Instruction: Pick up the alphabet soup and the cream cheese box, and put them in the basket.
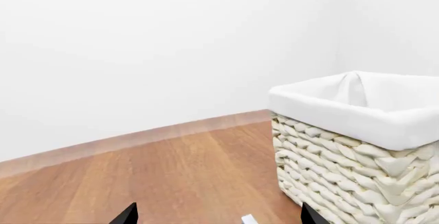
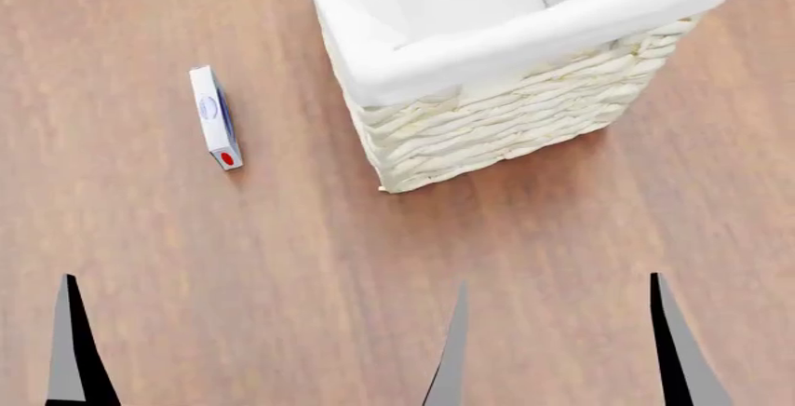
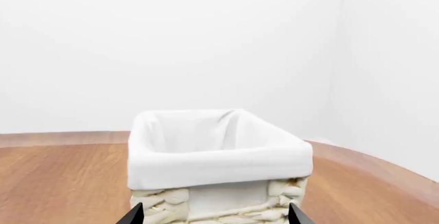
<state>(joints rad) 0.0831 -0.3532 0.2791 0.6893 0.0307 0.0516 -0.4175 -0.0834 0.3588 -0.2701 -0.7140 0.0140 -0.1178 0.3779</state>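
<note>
A wooden floor (image 2: 249, 266) fills the head view, its brown grain running across the whole frame. In the upper right of that frame stands the basket (image 2: 497, 127), a squarish woven wicker box in cream-white with a white cloth liner folded over its rim. What shows of its inside is only white liner.

To the left of the basket, in the upper left of the head view and apart from it, the cream cheese box (image 2: 215, 116) stands on its thin edge on the floor, white with blue print and a red dot at its near end.

The alphabet soup does not appear in any view.

Along the bottom edge of the head view, the right gripper (image 2: 559, 350) shows two dark pointed fingertips spread wide apart, holding nothing. The left gripper (image 1: 216, 215) shows two dark tips at the bottom of its wrist view, also spread wide and empty, the basket at that frame's right.
</note>
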